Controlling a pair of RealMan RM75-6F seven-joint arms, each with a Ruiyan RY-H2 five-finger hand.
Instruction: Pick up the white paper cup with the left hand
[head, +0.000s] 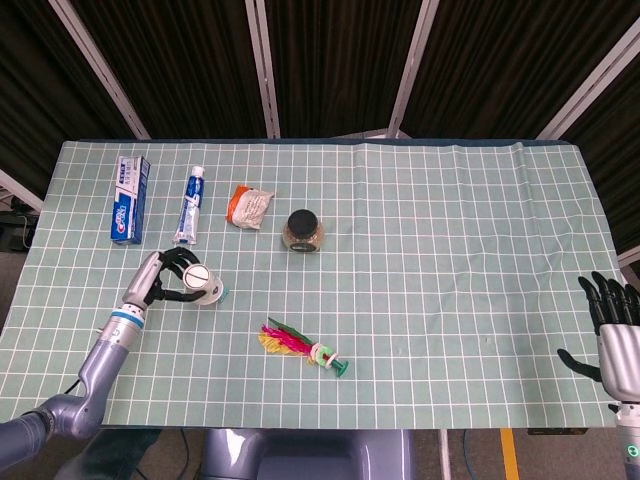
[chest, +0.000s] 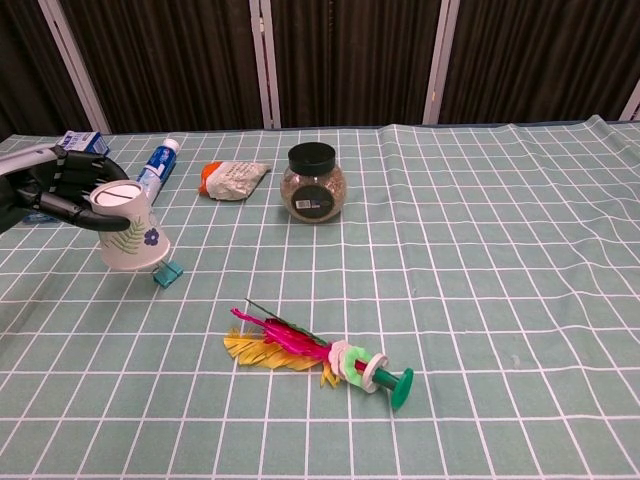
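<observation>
The left hand (chest: 50, 190) is gripping an upside-down white paper cup (chest: 128, 227) above the checked tablecloth (chest: 480, 260), left of the lidded glass jar (chest: 314, 182), a blue binder clip (chest: 167, 272) just beneath.

L hand (chest: 48, 190) clasped, R hand (head: 618, 345) splayed
</observation>
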